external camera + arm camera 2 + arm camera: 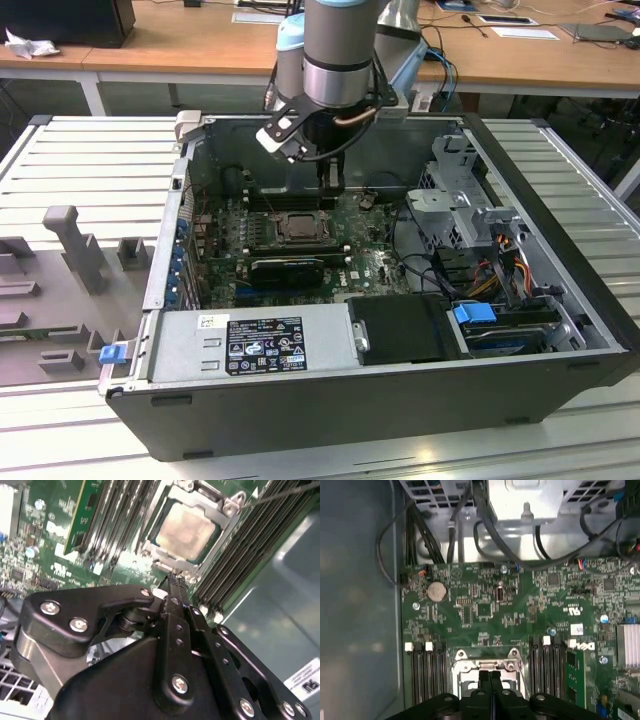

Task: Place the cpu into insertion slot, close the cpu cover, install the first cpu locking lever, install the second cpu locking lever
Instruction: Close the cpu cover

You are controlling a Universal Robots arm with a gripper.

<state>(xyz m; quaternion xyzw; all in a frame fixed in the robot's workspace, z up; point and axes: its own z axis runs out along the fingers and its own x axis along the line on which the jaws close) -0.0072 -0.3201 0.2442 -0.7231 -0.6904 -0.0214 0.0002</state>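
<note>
The cpu (187, 530), a pale square chip, lies flat in the insertion slot (298, 228) on the green motherboard. The silvery cpu cover (227, 507) lies down around it, and the chip's face shows through its window. My gripper (173, 580) is shut with nothing between its fingers. Its black tips sit at the edge of the socket frame, just beside the chip. In the first wrist view the gripper (490, 674) stands over the cover's screwed edge (485, 664). In the exterior view the gripper (330, 188) hangs inside the case just behind the socket. A thin metal lever rod (280, 492) runs off from one corner of the socket.
Long black memory slots (120, 515) flank the socket on both sides. A black expansion card (288, 268) lies in front of it. The power supply (255, 345), a drive cage (455, 190) with cables (505, 260) and the case walls (170, 230) close in around the board.
</note>
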